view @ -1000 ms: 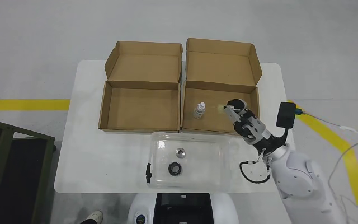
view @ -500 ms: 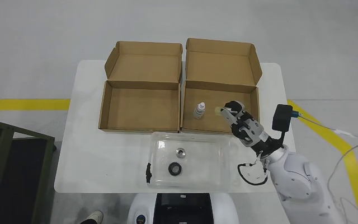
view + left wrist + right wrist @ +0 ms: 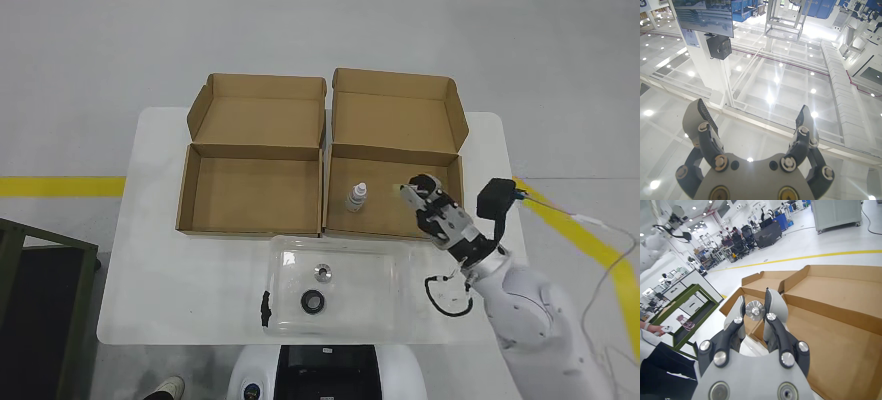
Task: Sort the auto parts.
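While the white worktop (image 3: 150, 250) stands on a grey floor crossed by a yellow line (image 3: 60, 186), an open left brown cardboard box (image 3: 250, 195) and an open right brown cardboard box (image 3: 395, 175) sit side by side toward its 12 o'clock edge, with a clear plastic tray (image 3: 385, 290) at 6 o'clock. The right wrist view shows the right tool (image 3: 755, 298) clamped on a round silver metal disc (image 3: 755, 310) with concentric rings and a raised centre. In the top view this tool hangs over the right box, at 3 o'clock from a small white bottle-shaped part (image 3: 356, 196). The left tool (image 3: 752, 106), fingers wide apart, faces a lit ceiling.
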### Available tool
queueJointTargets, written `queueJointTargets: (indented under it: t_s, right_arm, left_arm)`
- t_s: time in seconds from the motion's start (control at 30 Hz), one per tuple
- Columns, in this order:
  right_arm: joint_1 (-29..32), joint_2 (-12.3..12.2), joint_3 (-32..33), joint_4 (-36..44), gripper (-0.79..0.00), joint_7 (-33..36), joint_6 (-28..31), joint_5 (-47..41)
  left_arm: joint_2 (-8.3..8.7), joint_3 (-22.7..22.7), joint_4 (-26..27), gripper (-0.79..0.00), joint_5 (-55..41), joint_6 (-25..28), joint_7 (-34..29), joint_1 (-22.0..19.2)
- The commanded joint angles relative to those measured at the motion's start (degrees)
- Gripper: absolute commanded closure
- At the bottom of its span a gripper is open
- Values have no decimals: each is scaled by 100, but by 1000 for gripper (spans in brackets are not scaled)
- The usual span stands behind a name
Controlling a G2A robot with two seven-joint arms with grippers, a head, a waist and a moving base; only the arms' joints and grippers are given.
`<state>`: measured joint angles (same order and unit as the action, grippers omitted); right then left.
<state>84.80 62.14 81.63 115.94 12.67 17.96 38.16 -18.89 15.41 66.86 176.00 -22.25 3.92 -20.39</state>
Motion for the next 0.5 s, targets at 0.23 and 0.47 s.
queueJointTargets:
  t_s: [0.23,0.47]
  right_arm:
    - [-538,23,-406,-529,0,443,-322,1288]
    - [-1028,71,-875,-1146,0,680,-448,2261]
  left_arm:
    - [0,0,0,-785,0,0,0,0]
    - [0,0,0,-785,0,0,0,0]
